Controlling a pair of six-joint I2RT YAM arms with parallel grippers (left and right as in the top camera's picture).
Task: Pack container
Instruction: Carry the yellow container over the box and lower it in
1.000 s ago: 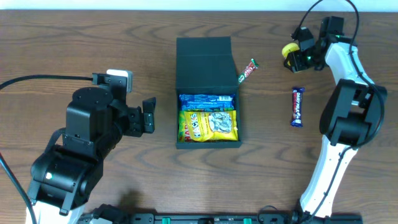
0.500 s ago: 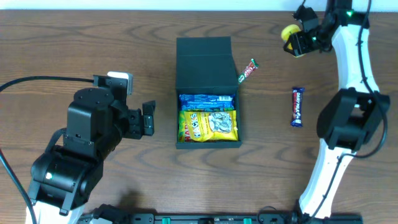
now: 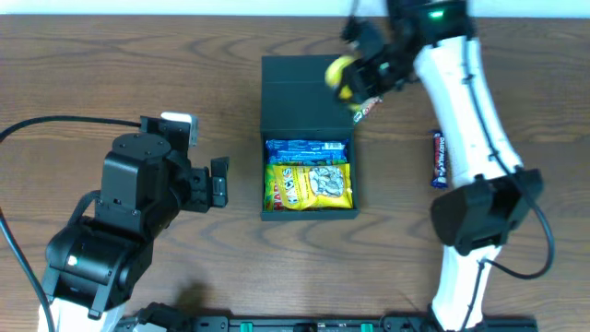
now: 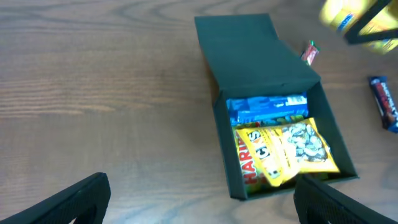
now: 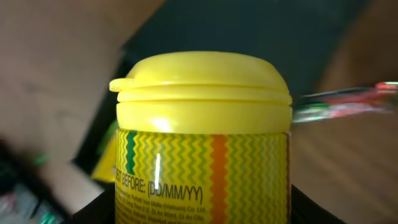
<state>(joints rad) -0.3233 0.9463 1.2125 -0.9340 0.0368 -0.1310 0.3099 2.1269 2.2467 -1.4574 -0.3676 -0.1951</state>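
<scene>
The dark container [image 3: 304, 88] sits mid-table with its flap lid open toward the back; it also shows in the left wrist view [image 4: 261, 68]. Inside lie a blue packet [image 3: 306, 148] and a yellow Haribo bag [image 3: 309, 184]. My right gripper [image 3: 355, 74] is shut on a yellow-lidded tub [image 3: 339, 74] and holds it above the lid's right edge; the tub [image 5: 202, 143] fills the right wrist view. My left gripper [image 3: 219, 180] is open and empty, left of the container, its fingers [image 4: 81, 199] at the bottom of the left wrist view.
A small red-green candy [image 3: 367, 108] lies right of the lid, partly under my right gripper. A dark blue chocolate bar [image 3: 440, 159] lies further right and shows in the left wrist view [image 4: 384, 102]. Black cables run along the table's left side.
My right arm has swung left from the far right corner, carrying the yellow tub to over the container's lid. The left arm has barely moved.
</scene>
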